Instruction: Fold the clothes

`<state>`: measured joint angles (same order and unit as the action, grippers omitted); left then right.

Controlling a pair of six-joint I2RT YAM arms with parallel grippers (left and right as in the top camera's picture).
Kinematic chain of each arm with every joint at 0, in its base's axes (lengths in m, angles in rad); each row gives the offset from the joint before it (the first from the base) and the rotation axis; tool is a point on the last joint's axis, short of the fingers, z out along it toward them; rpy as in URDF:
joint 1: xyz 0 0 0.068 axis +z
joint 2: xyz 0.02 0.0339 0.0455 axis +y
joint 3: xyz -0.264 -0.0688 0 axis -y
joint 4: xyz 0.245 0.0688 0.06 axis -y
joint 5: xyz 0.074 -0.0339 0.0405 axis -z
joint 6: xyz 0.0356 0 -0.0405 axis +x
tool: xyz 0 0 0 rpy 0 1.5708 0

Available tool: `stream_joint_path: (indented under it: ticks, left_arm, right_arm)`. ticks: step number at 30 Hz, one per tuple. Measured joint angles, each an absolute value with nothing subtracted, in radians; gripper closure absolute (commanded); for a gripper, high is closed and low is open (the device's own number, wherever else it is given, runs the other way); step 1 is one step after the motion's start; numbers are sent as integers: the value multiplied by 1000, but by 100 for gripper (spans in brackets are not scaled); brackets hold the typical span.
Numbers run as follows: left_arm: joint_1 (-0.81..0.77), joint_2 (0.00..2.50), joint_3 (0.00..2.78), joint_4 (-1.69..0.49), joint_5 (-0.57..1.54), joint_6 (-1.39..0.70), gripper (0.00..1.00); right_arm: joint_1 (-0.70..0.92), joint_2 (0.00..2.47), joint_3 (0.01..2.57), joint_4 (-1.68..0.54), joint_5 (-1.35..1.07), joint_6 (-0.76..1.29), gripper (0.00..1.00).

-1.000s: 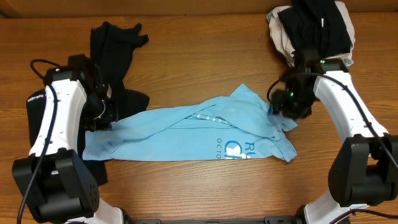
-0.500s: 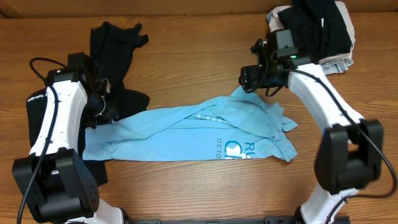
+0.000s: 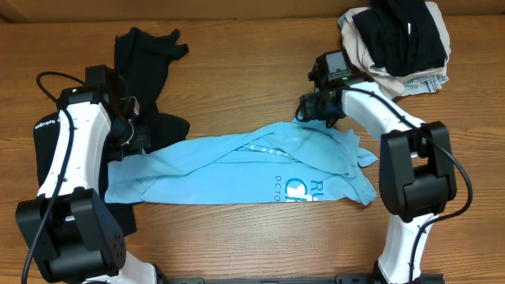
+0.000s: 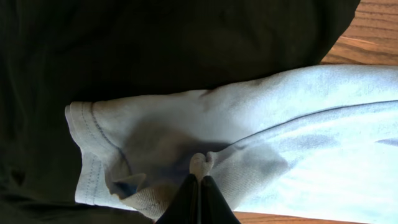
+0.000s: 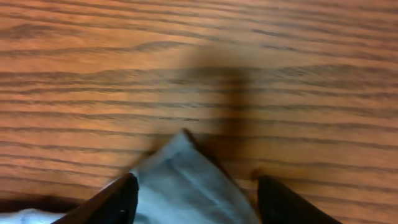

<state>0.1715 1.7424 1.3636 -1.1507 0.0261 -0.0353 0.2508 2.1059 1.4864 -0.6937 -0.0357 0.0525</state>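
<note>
The light-blue T-shirt [image 3: 260, 170] lay crumpled in a long band across the middle of the tabletop [image 3: 237, 71], running from the left arm to the right arm. Its blue lettering [image 3: 304, 188] showed near the front right edge, partly folded under. The shirt's left end rested on top of a black garment [image 3: 146, 59] that spread from the far left of the tabletop down under the left arm.

The left gripper [image 3: 134, 142] was clamped on that left end. In the left wrist view its fingertips [image 4: 200, 180] sat pressed together with a small pinch of blue cloth standing up between them, close to the stitched hem, with the black garment [image 4: 155, 43] filling the view above and to the left.

The right gripper [image 3: 309, 110] sat at the shirt's upper right point, low over the wood. In the right wrist view its two fingers [image 5: 115, 199] stood well apart, and a pointed corner of the T-shirt [image 5: 180, 174] lay between them on the tabletop [image 5: 199, 62] without either finger closing on it. Whether the fingers touched the cloth could not be told

At the far right corner lay a pile [image 3: 398, 39] of black and beige clothes, apart from the T-shirt and just behind the right arm
</note>
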Motion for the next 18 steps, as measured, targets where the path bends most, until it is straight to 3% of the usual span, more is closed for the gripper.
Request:
stream_joint_path:
  ticks: [7, 12, 14, 15, 16, 18]
  left_arm:
    - [171, 1742, 1364, -1149, 26, -35, 96]
    - [171, 1742, 1364, -1141, 26, -36, 96]
    - [171, 1742, 1364, -1134, 26, -36, 96]
    - [171, 1742, 1364, -1129, 26, -36, 96]
    - [171, 1742, 1364, -1124, 26, -36, 96]
    - [171, 1742, 1364, -1107, 25, -38, 96]
  right_arm:
    - [304, 2118, 1486, -673, 15, 53, 48]
    - [303, 2134, 1489, -664, 34, 68, 62]
    - [302, 2135, 1489, -652, 41, 72, 71]
    - [301, 2138, 1489, -643, 44, 75, 89]
    - [300, 2139, 1489, -639, 46, 78, 96]
    - [295, 2142, 1493, -638, 44, 81, 96]
